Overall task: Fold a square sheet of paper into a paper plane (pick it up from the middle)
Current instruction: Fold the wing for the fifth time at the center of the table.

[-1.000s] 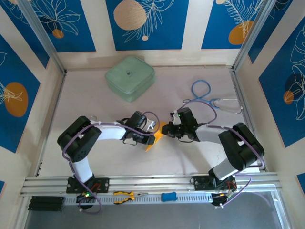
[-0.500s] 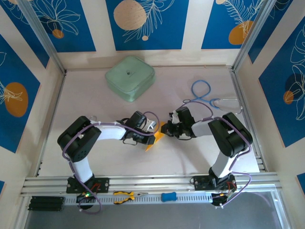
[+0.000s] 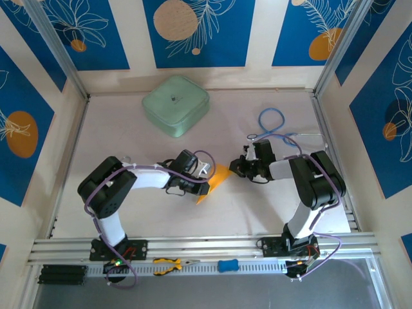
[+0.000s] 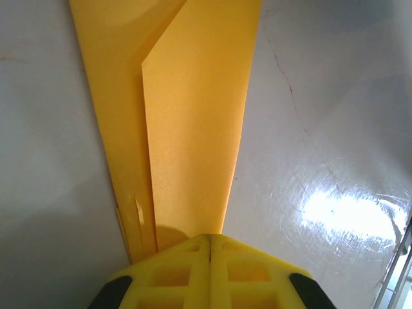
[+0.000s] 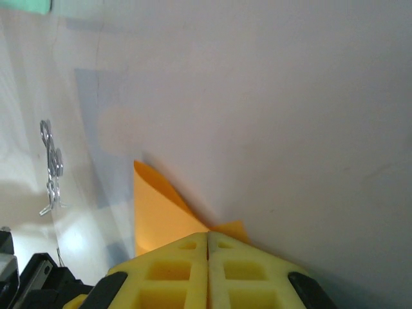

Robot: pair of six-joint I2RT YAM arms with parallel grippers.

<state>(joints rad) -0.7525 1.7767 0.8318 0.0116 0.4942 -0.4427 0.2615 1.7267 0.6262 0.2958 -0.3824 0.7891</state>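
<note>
**Desk:** What have your jaws got, and where is the paper?

**Operator:** My left gripper (image 4: 209,239) is squeezed fully closed on one end of the folded paper (image 4: 193,122). Through my left wrist camera the paper runs straight out ahead of the fingertips as a long narrow strip over the table (image 3: 129,141). One lengthwise flap laps over the layer beneath it.

**Desk:** And the right side?

**Operator:** My right gripper (image 5: 207,237) is pressed together as well, with no gap between the yellow fingers. An orange-yellow corner of the same paper comes out right at its tips, on both sides of the seam, so I read it as pinched there. From above, the two grippers face each other and the paper spans the space between them, slanting from the right tips down past the left tips.

**Desk:** Any writing you can read?

**Operator:** The paper is plain orange-yellow. The mint-green case (image 3: 175,105) sits well beyond both jaws, toward the far wall. It has a small dark mark on its lid that is too small for me to read.
</note>
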